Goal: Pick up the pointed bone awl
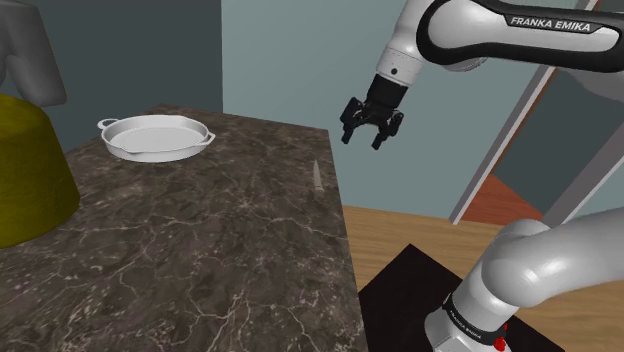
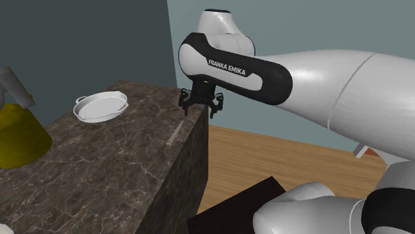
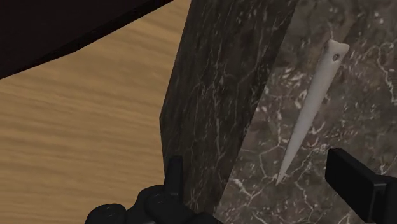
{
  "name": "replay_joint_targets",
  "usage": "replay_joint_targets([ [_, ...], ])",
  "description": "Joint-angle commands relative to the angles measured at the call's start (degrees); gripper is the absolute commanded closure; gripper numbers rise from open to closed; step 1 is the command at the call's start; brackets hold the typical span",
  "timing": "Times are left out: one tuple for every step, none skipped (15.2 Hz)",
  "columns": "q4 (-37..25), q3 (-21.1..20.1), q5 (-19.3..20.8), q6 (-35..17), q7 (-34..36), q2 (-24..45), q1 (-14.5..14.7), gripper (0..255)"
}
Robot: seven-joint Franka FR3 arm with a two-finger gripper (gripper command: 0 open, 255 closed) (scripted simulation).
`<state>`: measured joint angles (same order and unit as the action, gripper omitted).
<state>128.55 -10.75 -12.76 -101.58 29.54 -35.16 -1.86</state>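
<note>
Black gripper (image 1: pixel 364 138) hovers beyond dark marble worktop (image 1: pixel 200 260) edge, fingers wide apart, empty. Centre over slim off-white pointed awl (image 3: pixel 310 111) mid-shaft, then descend.

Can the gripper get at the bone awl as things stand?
Probably yes. The open gripper hangs above the edge of the counter. The awl lies flat on the dark stone near that edge, with nothing beside it. The white dish sits well away.

Soft, even, rather dim light throughout.
</note>
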Motion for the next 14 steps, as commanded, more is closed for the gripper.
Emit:
replay_joint_targets([
  [-1.87,-2.81,-0.69,-0.98,5.91,3.74,-0.72,0],
  [-3.00,-4.15,-0.87,-1.47,8.71,5.77,-1.07,0],
  [-4.21,-5.45,-0.96,-1.94,11.53,7.87,-1.42,0],
  [-5.51,-6.72,-0.97,-2.39,14.35,10.05,-1.78,0],
  [-6.89,-7.96,-0.88,-2.82,17.18,12.30,-2.16,0],
  [-8.35,-9.16,-0.69,-3.22,20.02,14.62,-2.51,0],
  [-9.39,-9.90,-0.48,-3.49,21.99,16.26,-2.69,0],
  [-8.63,-9.94,-0.53,-4.25,21.90,16.26,-2.63,0],
  [-7.87,-10.00,-0.59,-5.01,21.82,16.27,-2.59,0],
  [-7.13,-10.07,-0.65,-5.78,21.73,16.30,-2.56,0],
  [-6.40,-10.14,-0.71,-6.54,21.65,16.34,-2.53,0],
  [-5.68,-10.22,-0.77,-7.31,21.56,16.39,-2.50,0],
  [-4.98,-10.30,-0.83,-8.08,21.48,16.45,-2.47,0],
  [-4.28,-10.38,-0.88,-8.85,21.40,16.53,-2.44,0],
])
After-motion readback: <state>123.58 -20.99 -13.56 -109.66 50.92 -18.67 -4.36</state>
